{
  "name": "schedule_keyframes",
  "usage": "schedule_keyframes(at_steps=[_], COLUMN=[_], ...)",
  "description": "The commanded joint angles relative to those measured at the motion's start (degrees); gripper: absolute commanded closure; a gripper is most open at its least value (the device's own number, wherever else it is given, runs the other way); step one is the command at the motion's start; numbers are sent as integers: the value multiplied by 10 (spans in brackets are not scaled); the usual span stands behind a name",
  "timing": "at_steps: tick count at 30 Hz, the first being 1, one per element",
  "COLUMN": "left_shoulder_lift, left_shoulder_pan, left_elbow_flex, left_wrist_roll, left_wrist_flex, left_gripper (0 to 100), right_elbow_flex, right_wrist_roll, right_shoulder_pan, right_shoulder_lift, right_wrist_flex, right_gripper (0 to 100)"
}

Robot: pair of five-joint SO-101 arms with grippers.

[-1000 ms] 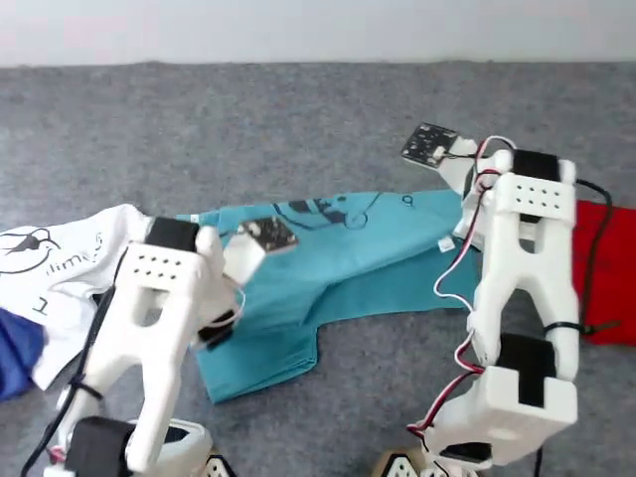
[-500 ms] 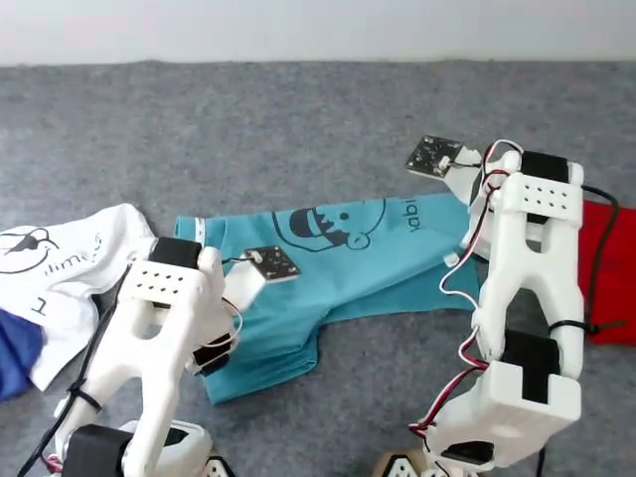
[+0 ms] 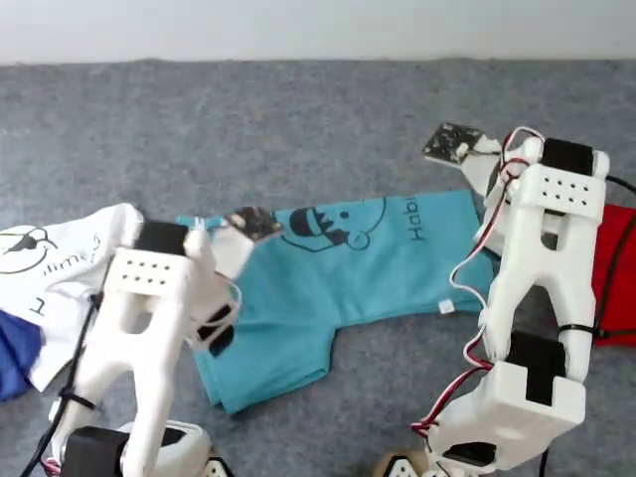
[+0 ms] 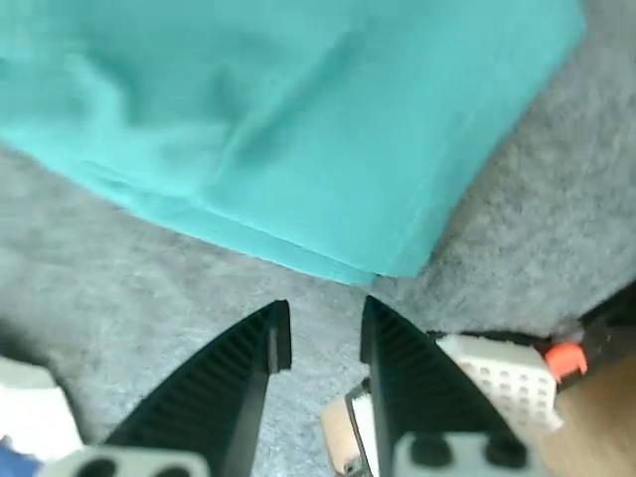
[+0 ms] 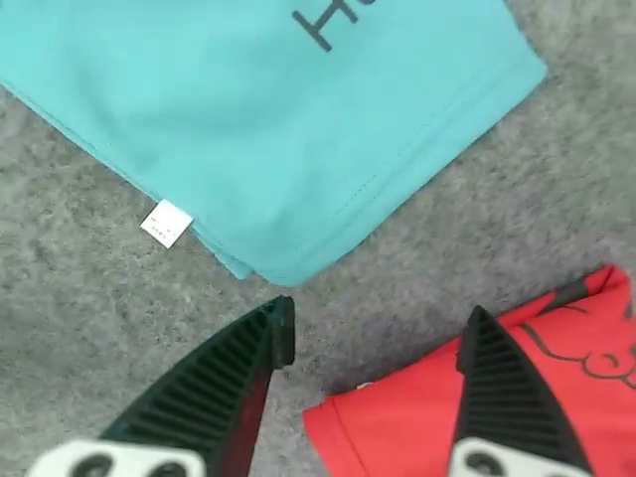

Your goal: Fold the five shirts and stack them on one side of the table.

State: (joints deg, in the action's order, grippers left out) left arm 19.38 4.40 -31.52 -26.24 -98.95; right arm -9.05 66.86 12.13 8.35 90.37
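1. the left claw hangs with its two black fingers only a narrow gap apart and nothing between them. it is over bare grey table, just off a corner of the teal shirt.
2. the right claw is spread wide and is empty too. under it runs the strip of grey between the teal shirt and the red shirt, with one finger just by the teal corner and the other over the red edge.
3. from where i stand, the teal shirt lies across the middle of the table between the two arms. it is print side up, with a dark cartoon drawing and some letters. part of it is doubled over (you can see the layers at the hem), and one piece sticks out toward the near edge beside the left arm.
4. a small white tag sits at the teal hem, near the right arm.
5. the red shirt is at the table's right edge, partly behind the right arm, close to the teal one but apart from it.
6. the white shirt, with dark print, lies at the left edge, just beside the teal shirt's end.
7. a blue shirt peeks out at the near left, against the white one.
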Motion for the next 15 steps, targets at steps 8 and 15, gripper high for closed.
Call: schedule_keyframes(at_steps=[8,15], left_shoulder_lift=[9,-3], left_shoulder_pan=[-135,-130], left_elbow_flex=[79,57], left_wrist_roll=[71,111], left_wrist_flex=[161,280], left_gripper=[945,964], right_elbow_flex=[-27,-27], right_wrist_roll=[-94,-197], right_shoulder_pan=[-49,-69], right_shoulder_lift=[7,7], right_wrist_flex=[-5,1], right_gripper=[878,966])
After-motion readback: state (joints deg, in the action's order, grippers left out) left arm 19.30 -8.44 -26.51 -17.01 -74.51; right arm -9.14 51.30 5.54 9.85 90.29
